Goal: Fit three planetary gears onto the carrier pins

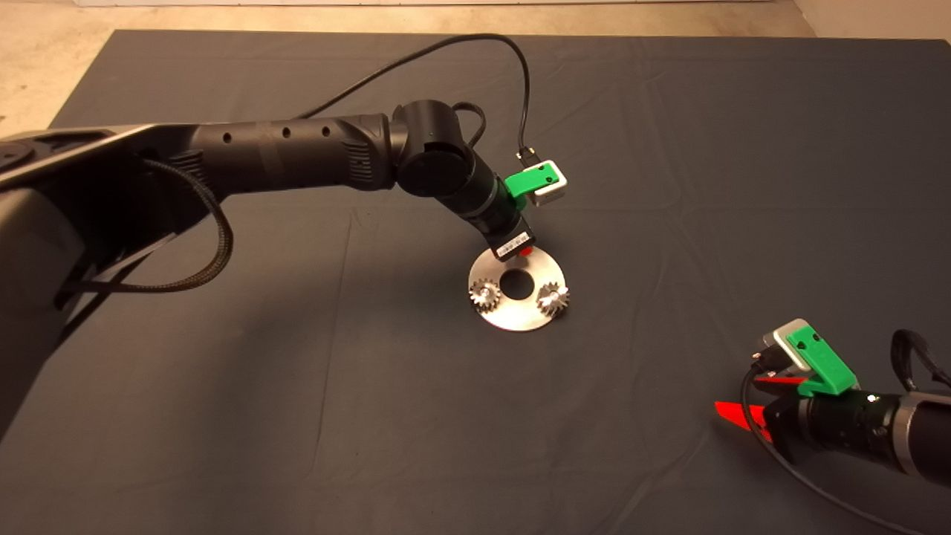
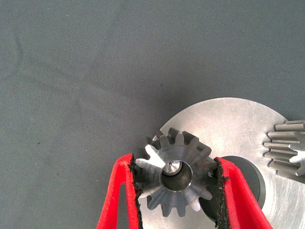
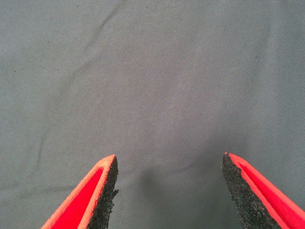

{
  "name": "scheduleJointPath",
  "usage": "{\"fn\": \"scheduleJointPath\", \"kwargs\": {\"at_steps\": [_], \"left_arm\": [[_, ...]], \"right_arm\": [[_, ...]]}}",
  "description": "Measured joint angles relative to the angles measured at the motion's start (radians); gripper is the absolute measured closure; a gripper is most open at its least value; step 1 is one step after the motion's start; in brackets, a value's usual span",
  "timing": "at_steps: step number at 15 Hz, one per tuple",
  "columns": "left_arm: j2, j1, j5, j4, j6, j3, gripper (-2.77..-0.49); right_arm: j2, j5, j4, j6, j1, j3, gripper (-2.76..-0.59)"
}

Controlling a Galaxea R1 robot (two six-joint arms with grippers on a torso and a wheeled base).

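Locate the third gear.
The third gear sits between the left gripper's jaws over the far edge of the silver disc, near mat centre, a pin showing through its hole.

The left gripper [image 1: 524, 251] sits over the silver plate's [image 1: 513, 316] far edge, two gears [image 1: 484, 294] [image 1: 553, 298] mounted nearer.

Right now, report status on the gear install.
Left gripper shut on third small steel toothed gear, over its pin on the round silver plate. Two gears seated. Right gripper open, parked. Nothing obstructing.
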Motion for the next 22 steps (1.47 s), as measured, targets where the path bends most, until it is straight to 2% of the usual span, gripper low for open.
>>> {"fn": "scheduleJointPath", "kwargs": {"at_steps": [5,9,13,15,17,20,22], "left_arm": [[0.0,0.002,-0.002,0.0,0.0,0.0,-0.8],[0.0,0.005,-0.005,0.003,0.0,0.0,-0.8],[0.0,0.008,-0.004,0.004,0.0,0.0,-1.02],[0.0,0.014,-0.004,0.004,0.0,-0.001,-1.03],[0.0,0.016,-0.004,0.003,0.0,-0.001,-1.18],[0.0,0.016,-0.004,0.002,0.0,-0.001,-1.18],[0.0,0.016,-0.004,-0.001,0.0,-0.001,-1.3]], "right_arm": [[0.0,0.0,0.0,0.0,0.0,0.0,-1.62],[0.0,0.0,0.0,0.0,0.0,0.0,-1.62],[0.0,0.0,0.0,0.0,0.0,0.0,-1.62],[0.0,0.0,0.0,0.0,0.0,0.0,-1.62],[0.0,0.0,0.0,0.0,0.0,0.0,-1.62],[0.0,0.0,0.0,0.0,0.0,0.0,-1.62],[0.0,0.0,0.0,0.0,0.0,0.0,-1.62]]}}
